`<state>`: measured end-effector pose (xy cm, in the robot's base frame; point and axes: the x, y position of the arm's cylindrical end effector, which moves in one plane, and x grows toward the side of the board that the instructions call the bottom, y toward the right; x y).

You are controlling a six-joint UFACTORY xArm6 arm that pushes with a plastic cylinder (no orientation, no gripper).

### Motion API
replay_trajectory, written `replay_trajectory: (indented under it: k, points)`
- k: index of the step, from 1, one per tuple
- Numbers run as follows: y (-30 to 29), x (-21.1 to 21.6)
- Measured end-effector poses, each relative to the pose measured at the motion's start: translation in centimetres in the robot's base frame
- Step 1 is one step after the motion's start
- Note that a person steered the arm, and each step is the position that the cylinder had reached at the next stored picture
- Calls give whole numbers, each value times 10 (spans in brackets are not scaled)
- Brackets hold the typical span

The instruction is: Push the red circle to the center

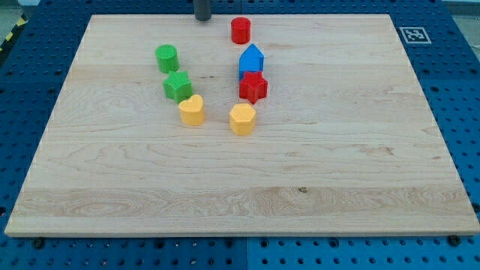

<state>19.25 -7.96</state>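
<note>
The red circle (pixel 240 30) stands near the view's top edge of the wooden board (pixel 360 150), at the middle from left to right. My tip (pixel 202 19) is at the view's top, left of the red circle and apart from it. Below the red circle sit a blue house-shaped block (pixel 251 61) and a red star-shaped block (pixel 253 88), touching each other.
A green circle (pixel 166 58) and a green star-shaped block (pixel 178 86) are at the upper left. A yellow heart (pixel 192 110) and a yellow hexagon (pixel 242 118) sit below them. A marker tag (pixel 412 34) lies at the view's top right.
</note>
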Motion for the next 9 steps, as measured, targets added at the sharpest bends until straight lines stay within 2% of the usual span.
replay_trajectory:
  k: [4,9]
  points:
    - [35,1]
    - [85,39]
